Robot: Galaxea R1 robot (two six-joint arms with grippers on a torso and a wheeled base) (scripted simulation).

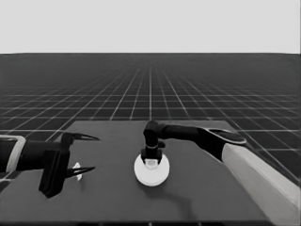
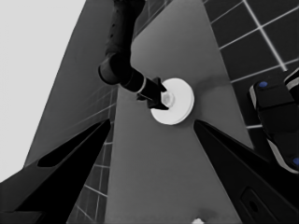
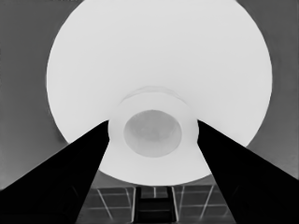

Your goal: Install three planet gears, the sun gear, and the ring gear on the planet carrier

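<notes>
The right claw hangs over the middle of the surface, pointing straight down onto the larger round part — the ring gear. That disc lies flat near the surface's centre, a little toward the near edge. In the right wrist view the two black fingers press against opposite sides of the raised hub at the disc's middle, so the claw is clenched on the ring gear by its hub; the hub's small central hollow shows between them. The disc's broad white face spreads out around the hub on every side. The gears and the smaller round part cannot be seen in any view.

The left claw waits over the surface's left end with its fingers spread wide — released, holding nothing. A small white part lies on the surface just beside its lower fingertip; its shape cannot be made out.
</notes>
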